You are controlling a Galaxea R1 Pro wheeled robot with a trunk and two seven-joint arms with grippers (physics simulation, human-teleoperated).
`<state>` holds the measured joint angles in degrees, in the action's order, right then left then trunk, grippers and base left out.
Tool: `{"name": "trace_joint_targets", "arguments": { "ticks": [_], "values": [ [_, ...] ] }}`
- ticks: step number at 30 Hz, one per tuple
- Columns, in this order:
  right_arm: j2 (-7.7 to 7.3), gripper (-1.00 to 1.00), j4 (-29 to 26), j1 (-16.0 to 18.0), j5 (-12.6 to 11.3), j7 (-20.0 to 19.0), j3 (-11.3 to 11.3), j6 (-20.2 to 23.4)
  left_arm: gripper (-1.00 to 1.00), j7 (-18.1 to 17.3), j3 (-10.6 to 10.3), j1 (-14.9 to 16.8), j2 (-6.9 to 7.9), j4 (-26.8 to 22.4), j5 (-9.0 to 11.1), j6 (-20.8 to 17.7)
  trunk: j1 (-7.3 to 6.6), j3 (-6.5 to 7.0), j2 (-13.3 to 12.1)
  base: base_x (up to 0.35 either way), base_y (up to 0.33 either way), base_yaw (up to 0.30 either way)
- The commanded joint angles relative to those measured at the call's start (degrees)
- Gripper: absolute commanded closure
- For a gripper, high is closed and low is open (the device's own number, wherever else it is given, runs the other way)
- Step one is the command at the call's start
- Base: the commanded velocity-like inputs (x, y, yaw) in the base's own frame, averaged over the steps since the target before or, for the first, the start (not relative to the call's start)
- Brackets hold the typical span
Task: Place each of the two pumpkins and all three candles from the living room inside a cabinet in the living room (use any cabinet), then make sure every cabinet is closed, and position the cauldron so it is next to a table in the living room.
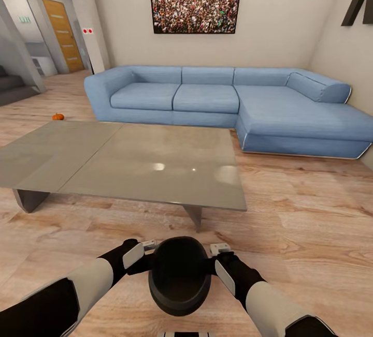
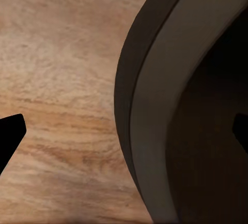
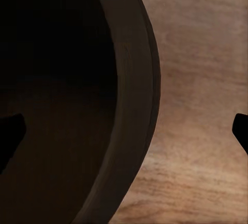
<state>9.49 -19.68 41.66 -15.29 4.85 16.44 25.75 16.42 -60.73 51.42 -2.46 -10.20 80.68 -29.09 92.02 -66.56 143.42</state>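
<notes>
The black cauldron (image 1: pixel 180 275) is right in front of me, above the wood floor and just short of the glossy grey table (image 1: pixel 77 156). My left gripper (image 1: pixel 147 246) is open and straddles the cauldron's left rim (image 2: pixel 155 105), one finger inside and one outside. Opposite it, my right gripper (image 1: pixel 217 248) is open astride the right rim (image 3: pixel 134 105). I cannot tell whether the pot rests on the floor. One orange pumpkin (image 1: pixel 58 116) lies on the floor beyond the table's far left corner. The candles and the cabinet are out of view.
A blue corner sofa (image 1: pixel 228 99) runs along the back wall behind the table, its chaise reaching forward at the right. Open wood floor (image 1: pixel 311 213) lies right of the table. A hallway with a wooden door (image 1: pixel 63 34) opens at the far left.
</notes>
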Motion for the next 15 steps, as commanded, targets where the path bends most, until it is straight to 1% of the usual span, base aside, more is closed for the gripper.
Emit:
{"name": "trace_joint_targets", "arguments": {
  "ticks": [1, 15],
  "values": [
    [0.0, -1.0, 0.0, 0.0, 0.0, -0.01, 0.0, 0.0, -1.0, 0.01, 0.0, 0.0, 0.0, 0.0, 0.0, 0.0, 0.0, 0.0, 0.0, 0.0, 0.0, 0.0],
    [0.0, -1.0, 0.01, 0.0, 0.0, -0.02, 0.0, 0.0, -1.0, 0.24, 0.04, 0.0, -0.16, -0.22, 0.0, 0.21, 0.0, 0.0, 0.0, 0.0, 0.0, 0.0]
  ]
}}
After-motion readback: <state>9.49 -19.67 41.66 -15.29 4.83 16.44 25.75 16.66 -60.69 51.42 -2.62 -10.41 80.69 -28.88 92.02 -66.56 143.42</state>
